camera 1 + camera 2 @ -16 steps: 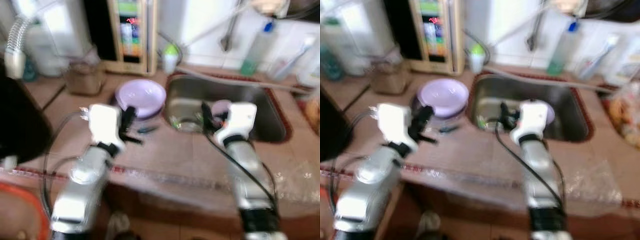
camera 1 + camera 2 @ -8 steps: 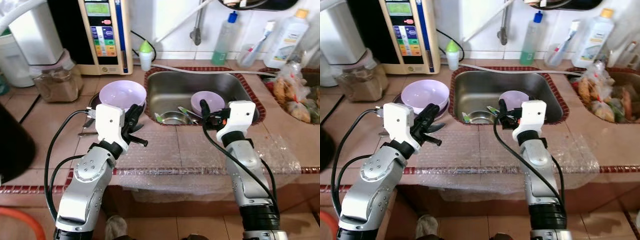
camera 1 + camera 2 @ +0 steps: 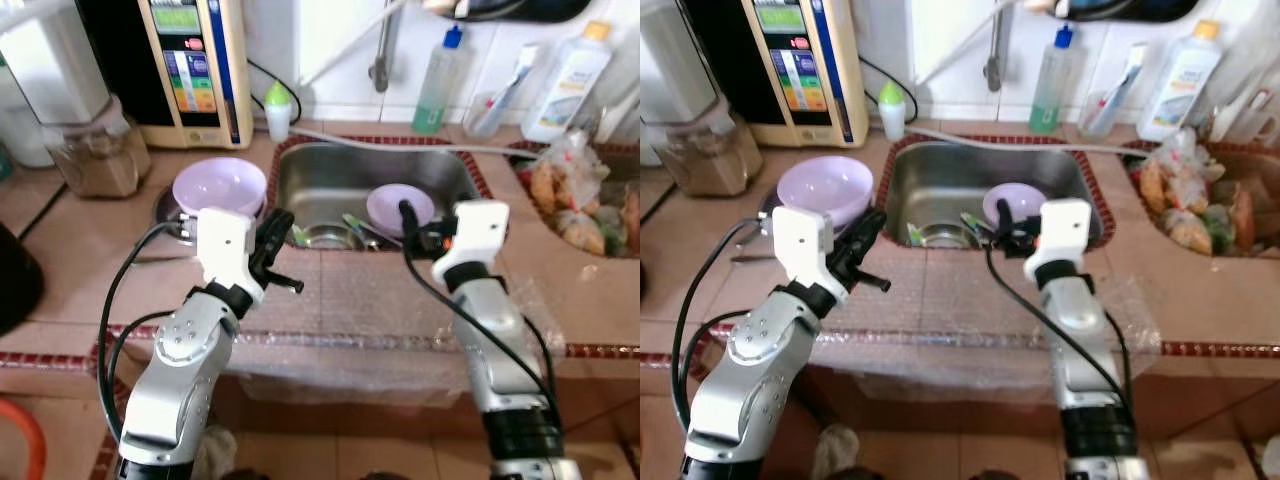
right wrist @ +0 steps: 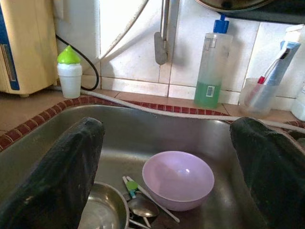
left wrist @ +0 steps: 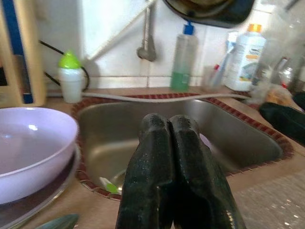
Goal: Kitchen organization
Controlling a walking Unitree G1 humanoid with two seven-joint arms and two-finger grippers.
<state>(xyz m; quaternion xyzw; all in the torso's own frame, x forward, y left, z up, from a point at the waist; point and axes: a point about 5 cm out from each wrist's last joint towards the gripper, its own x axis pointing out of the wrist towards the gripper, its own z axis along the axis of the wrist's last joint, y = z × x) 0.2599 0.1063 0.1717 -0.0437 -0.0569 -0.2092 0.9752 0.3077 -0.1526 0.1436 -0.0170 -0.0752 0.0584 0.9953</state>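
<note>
Over the near rim of the sink (image 4: pixel 43 129), the right gripper (image 4: pixel 167 176) hovers with fingers spread above a lilac bowl (image 4: pixel 178 180) (beside utensils), while the left gripper (image 5: pixel 174 176), fingers pressed together, hangs near a second lilac bowl (image 5: pixel 31 148) on the counter.

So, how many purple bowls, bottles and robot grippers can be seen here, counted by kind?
Purple bowls: 2, one on the counter, one in the sink
Bottles: 3, green-liquid, white, small green-capped
Grippers: 2, left gripper shut, right gripper open
Total: 7
</note>
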